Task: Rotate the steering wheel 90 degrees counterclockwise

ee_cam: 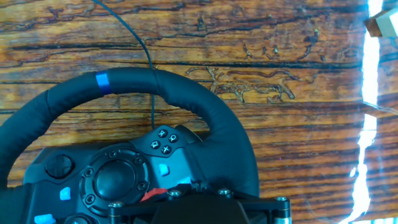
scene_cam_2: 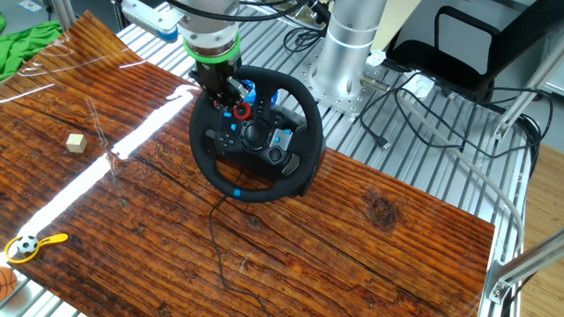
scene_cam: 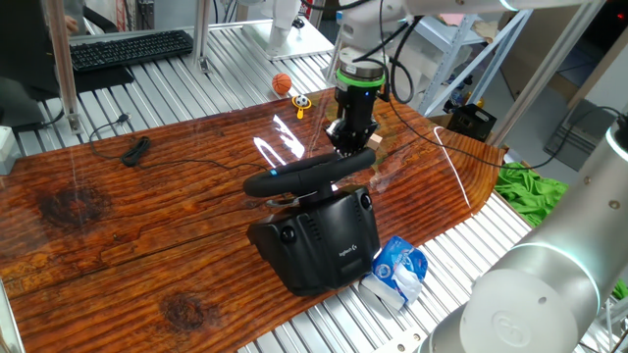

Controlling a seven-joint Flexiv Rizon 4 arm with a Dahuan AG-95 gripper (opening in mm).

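I have the wheel sitting on its black base at the edge of the wooden bench, rim tilted up. My tool is down at the rim on the side of the wheel away from the blue stripe. From the fixed views it looks to be right at or on the padding, but I cannot tell how far the fingers are spread or whether they have a hold, since the hand view shows only the rim, the hub buttons and the tool's mount. How much of the quarter turn is done I can't read from one moment. The stripe sits at the low edge of the rim in the other fixed view, and I don't know where it started. My judgement is that the turn is in hand, not finished.
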